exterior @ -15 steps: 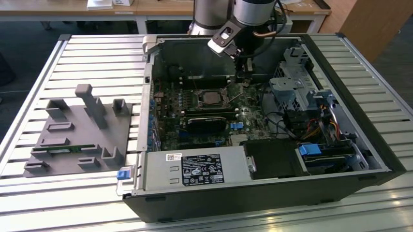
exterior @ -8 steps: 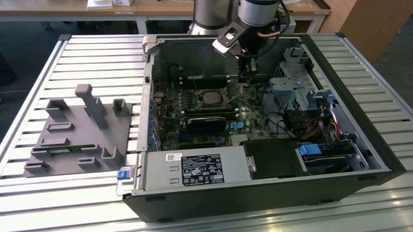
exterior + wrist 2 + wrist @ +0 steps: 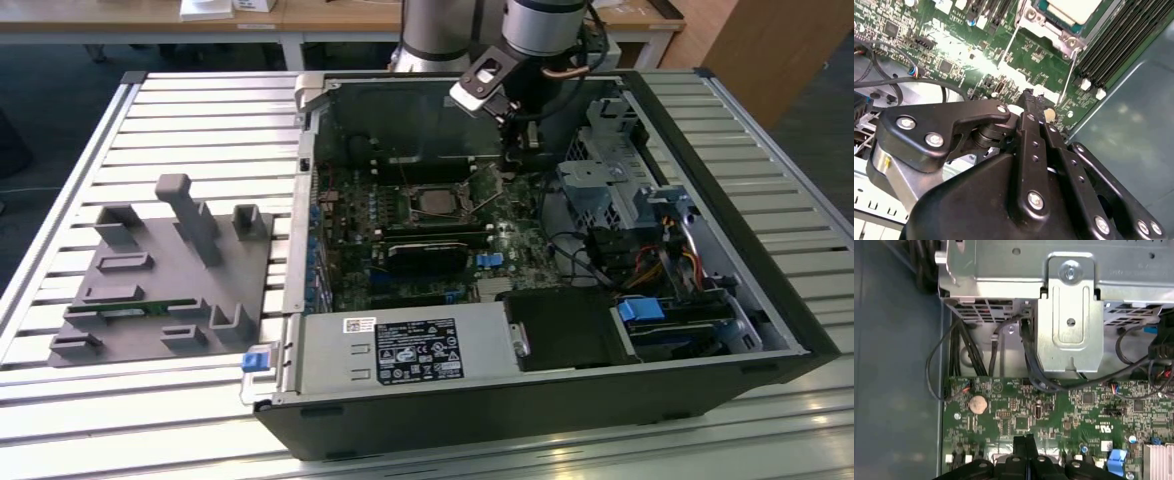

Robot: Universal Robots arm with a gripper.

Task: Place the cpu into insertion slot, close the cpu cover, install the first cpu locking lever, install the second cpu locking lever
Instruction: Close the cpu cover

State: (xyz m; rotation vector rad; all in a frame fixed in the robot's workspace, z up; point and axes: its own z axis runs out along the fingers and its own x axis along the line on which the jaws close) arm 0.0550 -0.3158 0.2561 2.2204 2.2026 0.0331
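Observation:
The cpu (image 3: 435,203) lies flat in the insertion slot on the green motherboard, and its pale metal top (image 3: 1071,9) also shows in the second wrist view. The silvery cpu cover (image 3: 1049,30) frames it, lying down over the socket. Two thin wire locking levers (image 3: 1010,47) (image 3: 1072,62) stick out from the socket, standing free. My gripper (image 3: 511,160) hangs inside the case toward the exterior view's right of the socket, above the board. Its black fingers (image 3: 1029,96) are pressed together with nothing between them, as the first wrist view confirms at the gripper (image 3: 1025,441).
Long black memory slots (image 3: 1124,45) run beside the socket. A metal drive cage (image 3: 601,180) and loose cables (image 3: 601,260) stand on the exterior view's right. The power supply (image 3: 400,350) sits at the case front. A grey fixture (image 3: 160,270) rests on the table outside.

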